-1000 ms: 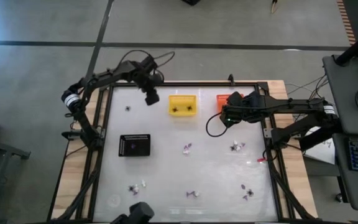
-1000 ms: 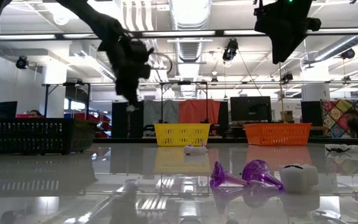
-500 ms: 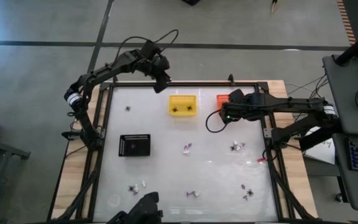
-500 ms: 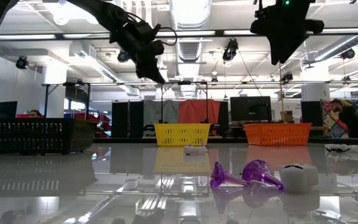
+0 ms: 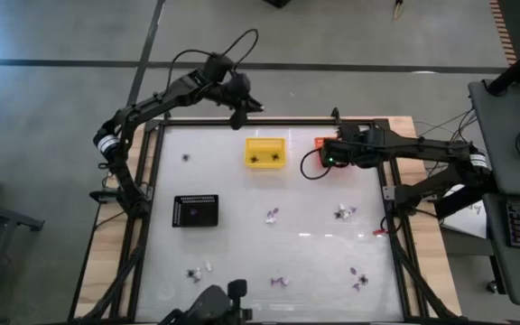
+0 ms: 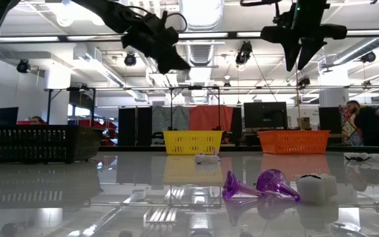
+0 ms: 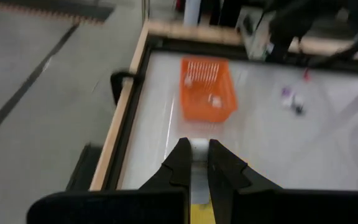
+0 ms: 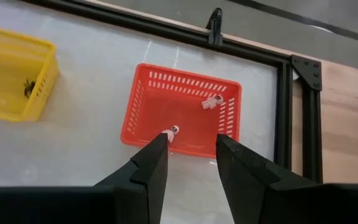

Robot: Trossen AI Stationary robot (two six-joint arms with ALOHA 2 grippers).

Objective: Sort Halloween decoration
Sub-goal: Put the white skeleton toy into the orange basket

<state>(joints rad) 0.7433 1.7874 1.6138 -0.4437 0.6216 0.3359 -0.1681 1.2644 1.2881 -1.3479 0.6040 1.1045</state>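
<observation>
The table [image 5: 323, 248] is a pale glossy sheet inside a dark frame, with bare stretches along its middle and near side. At the left stands the black tray [image 5: 195, 210]; a lone black trinket [image 5: 186, 157] lies beyond it towards the far rail, and a small mixed cluster [image 5: 199, 271] sits near the front edge.

The left claw [image 5: 246, 108] hangs over the far rail just beside the yellow basket [image 5: 265, 152], clenched, a small white piece between its tips. The basket holds black spider trinkets [image 5: 264, 159], below and a little nearer than that claw.

Purple pieces lie mid-table [image 5: 272, 215] and at the near edge [image 5: 280, 282].

The right claw [image 5: 332, 155] hovers above the orange basket [image 8: 182, 110], fingers [image 8: 149, 167] spread apart and gripping nothing. White trinkets [image 8: 214, 102] rest inside that basket, directly beneath the claw.

Further right, a white-and-purple group [image 5: 343, 212] lies near the right rail, and dark purple bits [image 5: 359, 278] sit towards the front right corner.
</observation>
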